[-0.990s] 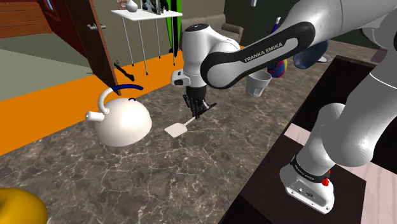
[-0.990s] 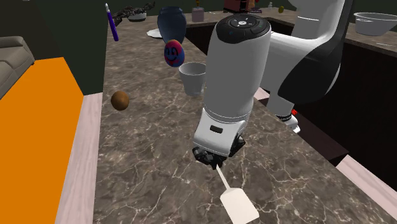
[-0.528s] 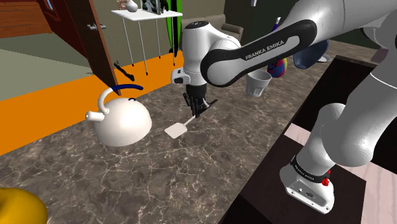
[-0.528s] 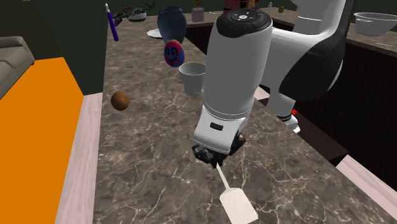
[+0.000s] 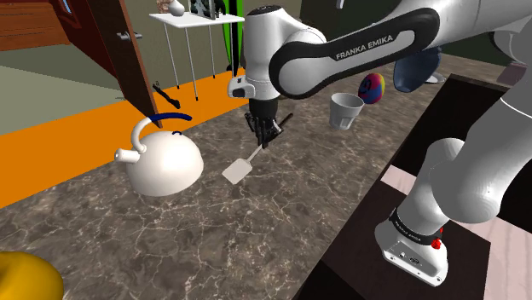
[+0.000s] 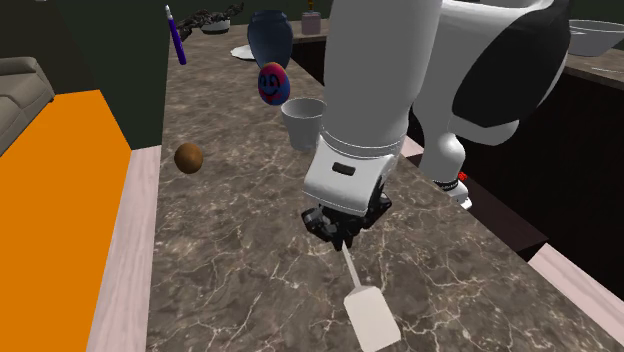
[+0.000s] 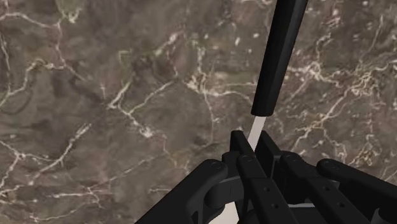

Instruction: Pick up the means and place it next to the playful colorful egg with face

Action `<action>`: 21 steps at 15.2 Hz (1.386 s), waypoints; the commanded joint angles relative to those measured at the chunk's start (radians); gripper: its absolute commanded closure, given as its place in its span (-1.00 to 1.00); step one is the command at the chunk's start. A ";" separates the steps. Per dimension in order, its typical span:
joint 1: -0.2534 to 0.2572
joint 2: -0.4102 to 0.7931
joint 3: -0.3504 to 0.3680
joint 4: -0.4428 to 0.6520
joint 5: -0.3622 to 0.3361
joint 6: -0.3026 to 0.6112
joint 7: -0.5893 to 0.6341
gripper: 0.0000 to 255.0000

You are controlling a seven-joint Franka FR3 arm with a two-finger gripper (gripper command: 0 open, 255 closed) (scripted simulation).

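Spatula (image 5: 236, 171) with a flat white blade, a thin white neck and a long black handle is clamped in the all-black two-finger gripper (image 6: 340, 238). The wrist view shows the fingers closed on the white neck just below where the black handle begins. The tool hangs at a slant over the dark veined marble counter (image 6: 220, 260), blade low and handle angled up and away. I cannot tell whether the blade is fully clear of the stone. The goal, a bright egg (image 6: 273, 84) in blue and red with a smiling face, stands well apart from the gripper, farther along the counter. A plain white cup (image 6: 303, 122) sits just beside the egg, between it and the arm. A round white kettle (image 5: 162, 160) with a blue handle rests near the blade, on the shoulder view's left. As I judge it, the main risk lies in the hold itself. The neck is narrow and the weight is spread to both sides, so the spatula could swivel or slide between the fingers during the carry. A swinging handle or a low blade could then clip the cup on the way in, or nudge the egg, which looks ready to tip or roll. If the release comes while the blade is well above the stone, the tool could bounce away from the egg.
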 commanded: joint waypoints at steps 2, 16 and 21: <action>-0.001 -0.013 -0.002 0.029 0.003 -0.042 -0.005 1.00; -0.001 -0.034 -0.004 0.195 0.007 -0.229 -0.017 1.00; -0.002 -0.031 -0.004 0.266 0.007 -0.296 -0.020 1.00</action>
